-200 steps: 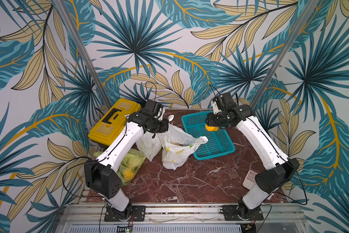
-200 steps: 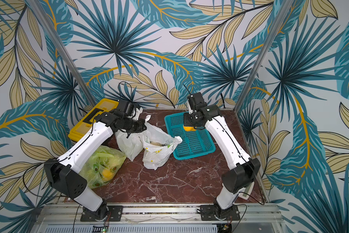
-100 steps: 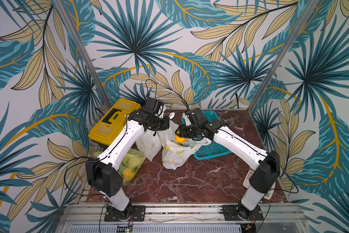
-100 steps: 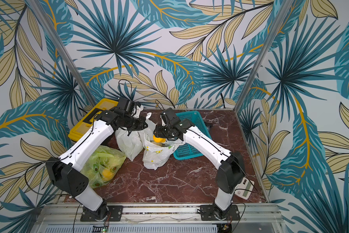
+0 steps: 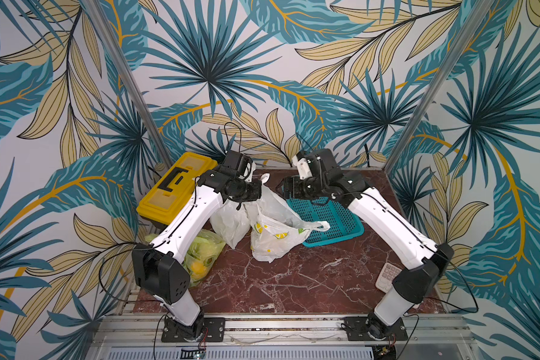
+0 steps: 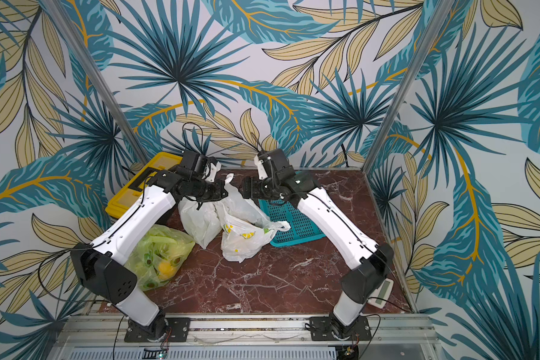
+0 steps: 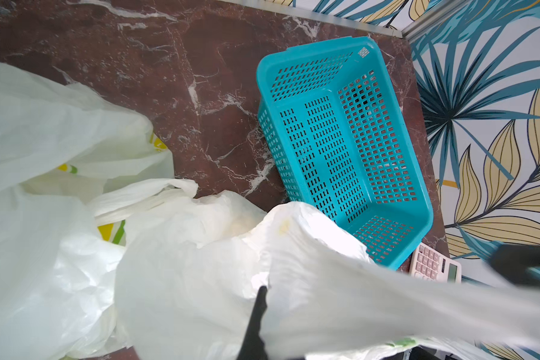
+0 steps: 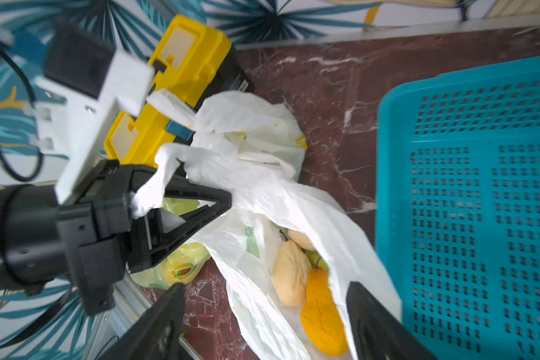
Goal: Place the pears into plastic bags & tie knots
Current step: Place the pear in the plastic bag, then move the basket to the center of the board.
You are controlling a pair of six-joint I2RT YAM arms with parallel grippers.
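Note:
The lemon-print plastic bag [image 5: 274,237] [image 6: 243,240] stands mid-table with its mouth held up. My left gripper [image 5: 257,193] [image 8: 221,202] is shut on that bag's handle. In the left wrist view one black finger [image 7: 256,321] shows and plastic covers the rest. My right gripper [image 5: 285,190] [image 8: 265,290] hangs open over the bag mouth with nothing between its jaws. Below it, inside the bag, lie a blurred orange pear [image 8: 321,314] and a cream pear [image 8: 290,277]. A plain white bag [image 5: 229,224] and a lime-green bag [image 5: 203,258] with pears stand to the left.
An empty teal mesh basket [image 5: 331,218] [image 7: 340,149] sits right of the bags, under the right forearm. A yellow toolbox [image 5: 175,187] [image 8: 181,78] lies at the back left. A calculator [image 5: 387,276] [image 7: 434,268] rests near the right arm's base.
My right gripper carried the orange pear from the basket to the lemon-print bag, then opened; the pear is now inside the bag. The left gripper kept hold of the handle.

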